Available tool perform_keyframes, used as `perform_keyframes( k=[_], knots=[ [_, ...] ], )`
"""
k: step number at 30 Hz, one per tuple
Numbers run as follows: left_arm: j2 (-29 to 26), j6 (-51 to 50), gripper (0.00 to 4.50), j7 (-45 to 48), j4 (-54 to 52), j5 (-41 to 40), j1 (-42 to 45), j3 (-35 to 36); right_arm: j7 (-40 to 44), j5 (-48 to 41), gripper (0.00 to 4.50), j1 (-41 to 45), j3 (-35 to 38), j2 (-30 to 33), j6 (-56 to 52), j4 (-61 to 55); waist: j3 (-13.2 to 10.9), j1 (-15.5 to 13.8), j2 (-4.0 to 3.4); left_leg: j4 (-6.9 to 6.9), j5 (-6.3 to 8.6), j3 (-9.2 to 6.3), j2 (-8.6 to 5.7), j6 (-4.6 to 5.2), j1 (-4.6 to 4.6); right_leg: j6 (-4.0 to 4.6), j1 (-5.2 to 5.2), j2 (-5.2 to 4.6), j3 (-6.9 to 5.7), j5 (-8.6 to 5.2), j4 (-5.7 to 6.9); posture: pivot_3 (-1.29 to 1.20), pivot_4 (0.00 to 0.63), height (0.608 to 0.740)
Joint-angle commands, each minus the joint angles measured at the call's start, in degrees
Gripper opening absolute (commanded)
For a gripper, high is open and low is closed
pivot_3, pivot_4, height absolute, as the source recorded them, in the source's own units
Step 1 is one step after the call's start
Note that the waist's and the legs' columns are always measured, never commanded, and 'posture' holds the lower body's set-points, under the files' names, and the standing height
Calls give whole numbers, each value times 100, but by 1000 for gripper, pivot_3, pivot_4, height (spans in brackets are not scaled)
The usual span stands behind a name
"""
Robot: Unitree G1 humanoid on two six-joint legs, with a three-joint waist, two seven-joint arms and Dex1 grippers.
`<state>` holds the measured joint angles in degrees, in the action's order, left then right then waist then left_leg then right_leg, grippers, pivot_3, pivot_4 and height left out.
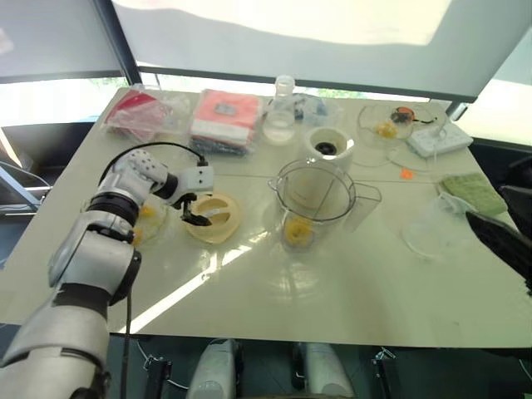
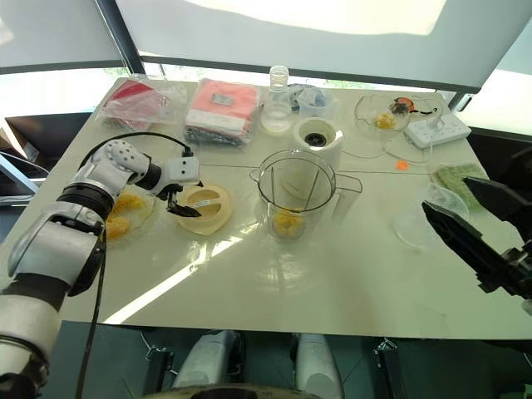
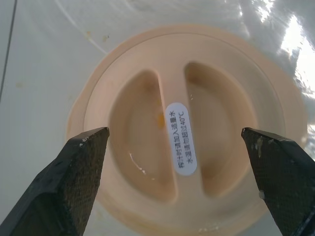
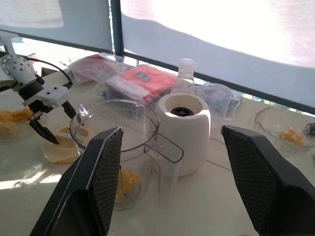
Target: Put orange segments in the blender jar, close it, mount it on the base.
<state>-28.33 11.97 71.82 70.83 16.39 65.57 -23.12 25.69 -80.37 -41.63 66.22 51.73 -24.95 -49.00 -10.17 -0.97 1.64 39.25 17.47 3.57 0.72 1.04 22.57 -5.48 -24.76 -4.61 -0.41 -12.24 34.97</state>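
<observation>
Lid (image 3: pixel 182 142) lies betw. spread left claw (image 3: pixel 177 182) fingers, jar (image 1: pixel 314 199) to its right.

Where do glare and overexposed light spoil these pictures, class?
Left eye view: a bright streak of glare crosses the table in front of the lid. Right wrist view: the window blinds behind the base wash out white. Left wrist view: shiny reflections on the tabletop beside the lid.

Left gripper (image 3: pixel 174 147) low — right gripper (image 2: pixel 474 220) agape
</observation>
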Motion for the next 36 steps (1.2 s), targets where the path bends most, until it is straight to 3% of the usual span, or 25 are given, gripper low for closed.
perform_keyframes(
  k=[1, 3, 7, 12, 13, 18, 27, 36],
  knots=[
    [216, -118, 4500, -277, 144, 269, 126, -84, -115, -119, 3355, 204, 78, 97, -98, -162, 2, 4, 3, 0, 0, 1, 0, 0, 0, -1, 1, -1, 0, 1, -1, 0, 150, 740],
    [377, -240, 4500, -407, 241, 367, 102, -103, -137, -38, 3355, 301, 1, 100, -187, -170, 4, 2, 3, 1, 0, 1, -2, 0, -8, 1, 8, -3, 0, 0, -2, 0, 150, 740],
    [415, -248, 2833, -450, 324, 700, 35, -316, -143, 57, 3408, 403, -60, -4, -303, -184, 9, 28, 6, 1, 0, -1, -1, 0, -16, 6, 14, -2, 0, -3, 0, 0, 150, 740],
    [329, -169, 432, -299, 304, 750, -39, -253, -95, 191, 3408, 432, -152, -123, -403, -214, 24, 27, -2, 0, 0, 0, 6, 1, -28, 9, 17, 5, 0, -4, 10, 0, 150, 740],
    [283, -158, 208, -232, 284, 707, -45, -205, -84, 217, 3408, 445, -209, -146, -419, -224, 25, 27, -1, 0, 0, -1, 7, 0, -29, 11, 18, 6, 0, -4, 12, 0, 150, 740],
    [-41, 46, 211, 143, 70, 432, 75, 112, 15, 445, 3408, 534, -589, -216, -507, -117, 25, 58, 1, 1, 0, 1, 13, 0, -34, 18, 19, 8, 0, 1, 12, 0, 150, 740],
    [-443, -99, 211, 1193, -668, -400, 1126, 854, 123, 1043, 3408, 1058, -1423, -243, -619, 316, 9, 9, 28, 3, 0, -2, 7, 0, 7, 17, -10, 6, -2, 1, 7, 0, 150, 740],
    [2, -344, 211, 1610, -845, -975, 2346, 1273, 169, 1629, 3408, 1187, -1937, -381, -854, 429, 9, 18, 26, 3, 3, -3, -5, 5, 6, 10, -6, 1, -2, -1, 5, 0, 150, 740]
  ],
)
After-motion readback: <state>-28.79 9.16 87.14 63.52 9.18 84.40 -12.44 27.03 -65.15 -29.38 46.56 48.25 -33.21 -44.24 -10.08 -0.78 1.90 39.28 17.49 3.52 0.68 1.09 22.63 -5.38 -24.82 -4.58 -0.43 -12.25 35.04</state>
